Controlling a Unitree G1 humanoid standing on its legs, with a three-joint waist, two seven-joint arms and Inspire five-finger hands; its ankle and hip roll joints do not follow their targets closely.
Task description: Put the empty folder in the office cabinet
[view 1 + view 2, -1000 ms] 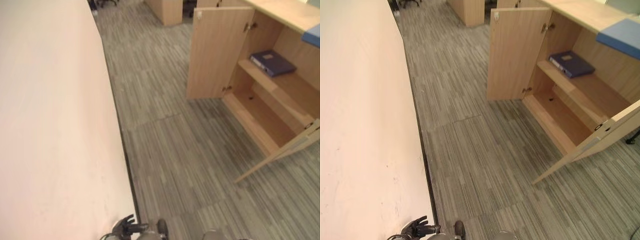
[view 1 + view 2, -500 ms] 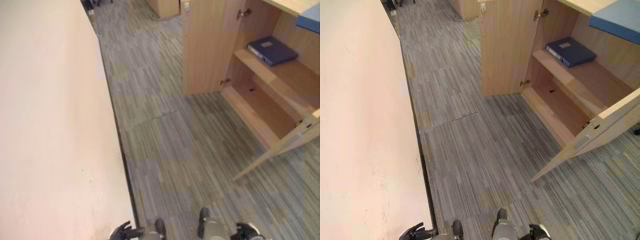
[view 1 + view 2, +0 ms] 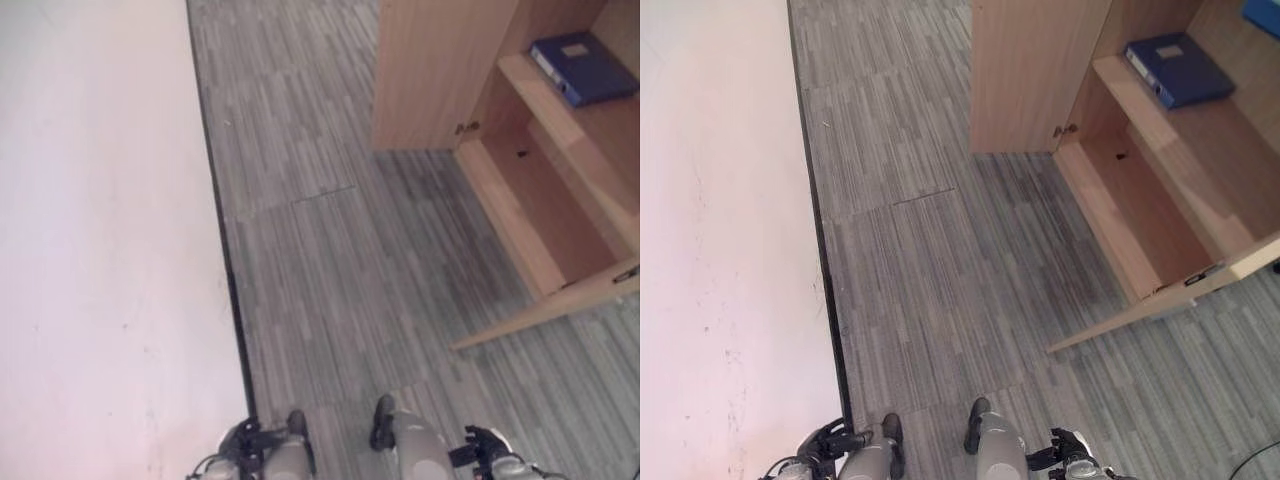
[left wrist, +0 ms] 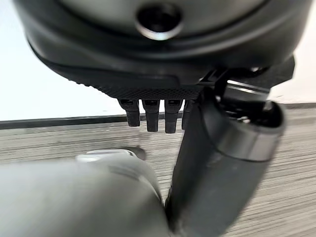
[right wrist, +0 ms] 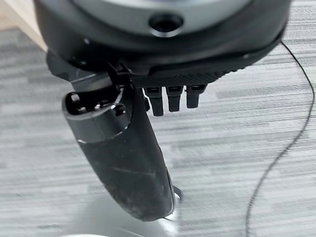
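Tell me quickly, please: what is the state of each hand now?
Left hand: open, fingers straight, holding nothing.
Right hand: open, fingers straight, holding nothing.

**Where the cameras look**

The two head cameras look down from high up, side by side. Both see the carpet floor (image 3: 340, 260), the white wall (image 3: 100, 250) and the open cabinet (image 3: 1140, 170). Each wrist camera sits very close behind its own hand, facing the floor.
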